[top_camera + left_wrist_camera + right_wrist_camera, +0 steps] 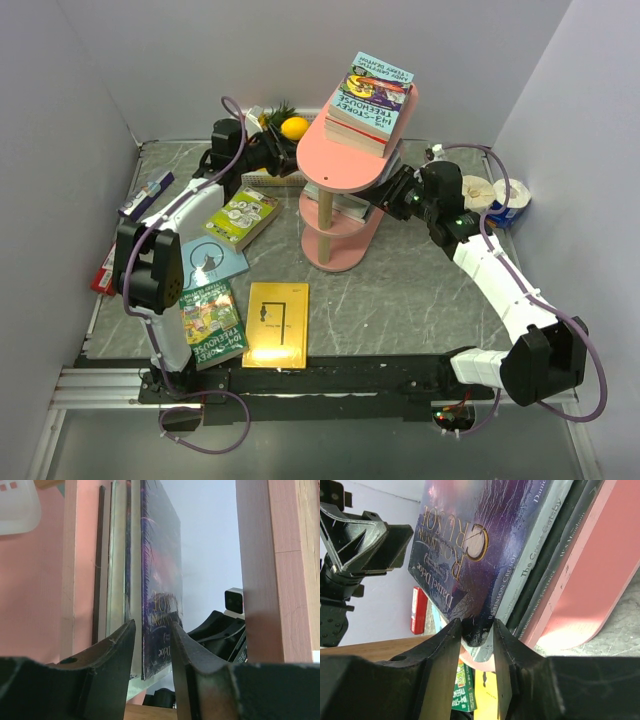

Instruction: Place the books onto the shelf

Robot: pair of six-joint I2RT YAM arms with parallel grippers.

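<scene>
The pink shelf (335, 170) stands mid-table with a stack of books (372, 95) on its top tier. A few more books lie flat on its middle tier, the dark purple book (465, 540) topmost. My right gripper (476, 625) is closing on that book's near corner at the spine. From the other side, my left gripper (152, 625) straddles the purple book (157, 580). Its right finger is against the cover and a thin gap shows at the left finger. On the table lie a green-white book (242, 215), a light-blue one (215, 262), a green Treehouse one (212, 322) and a yellow one (277, 323).
A white basket with a lemon (294, 127) stands behind the left gripper (275, 155). A red packet (104, 270) and a blue-white carton (147, 193) lie along the left wall. Paper rolls (495, 195) sit at the right wall. A wooden shelf post (255, 570) rises beside the left gripper.
</scene>
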